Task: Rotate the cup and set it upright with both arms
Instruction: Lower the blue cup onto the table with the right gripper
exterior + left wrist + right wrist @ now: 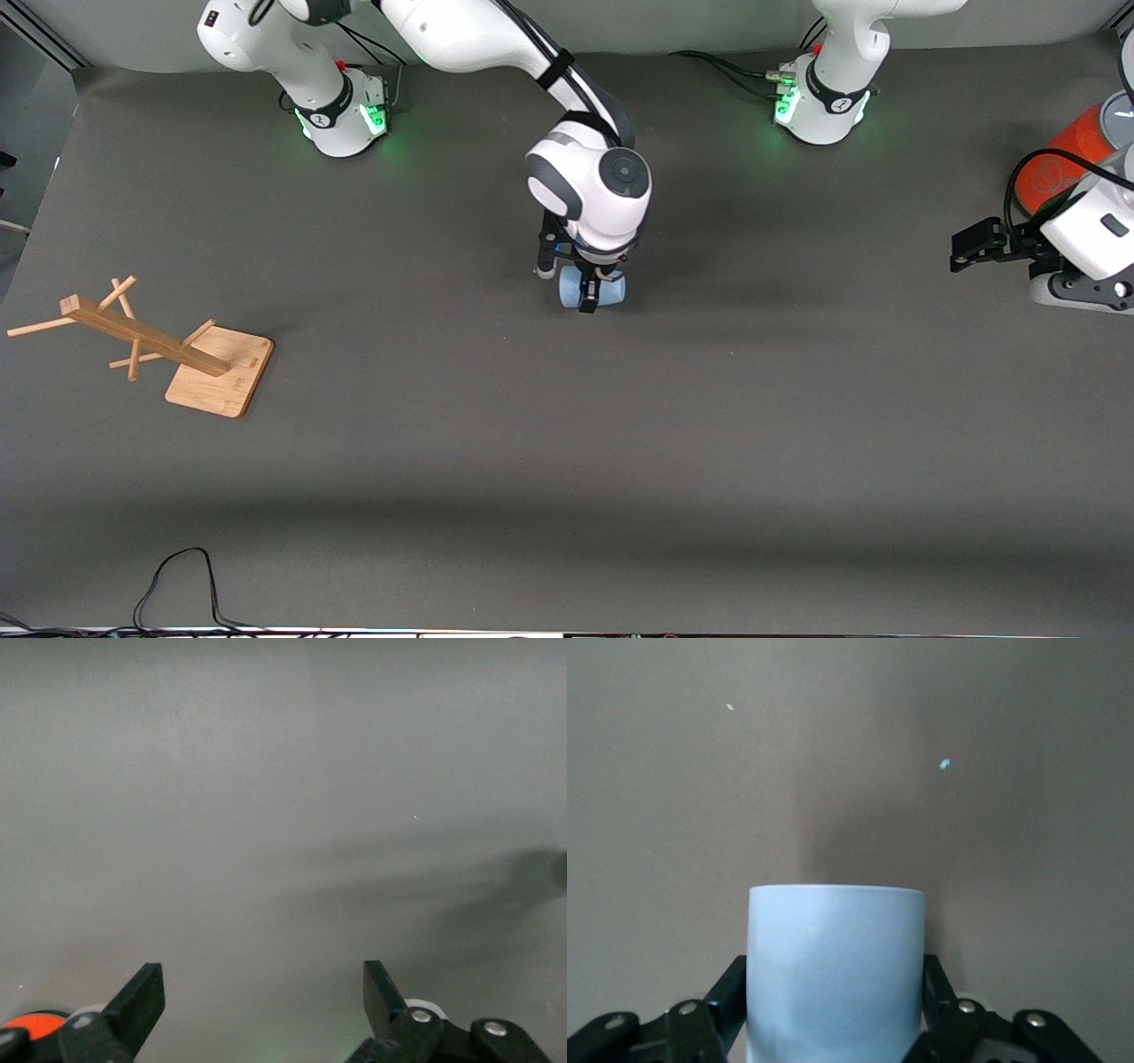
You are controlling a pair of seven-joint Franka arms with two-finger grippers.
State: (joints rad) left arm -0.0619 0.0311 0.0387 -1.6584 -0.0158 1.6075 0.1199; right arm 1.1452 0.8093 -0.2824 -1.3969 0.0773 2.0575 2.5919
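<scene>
The pale-blue cup point(611, 289) is held on its side above the middle of the grey table. My right gripper point(589, 291) reaches straight down over it. In the right wrist view the cup point(834, 966) fills the space between the black fingers point(726, 997), which press on both of its sides. My right gripper point(834, 992) is shut on the cup. My left gripper point(966, 248) hangs open and empty over the left arm's end of the table, beside the orange cylinder. In the left wrist view my left gripper point(264, 992) has only bare table between its fingers.
A large orange cylinder point(1063, 164) with a grey top stands at the left arm's end; it also shows in the left wrist view point(31, 1028). A wooden rack point(177, 346) stands upright at the right arm's end. A black cable point(177, 576) loops at the table's near edge.
</scene>
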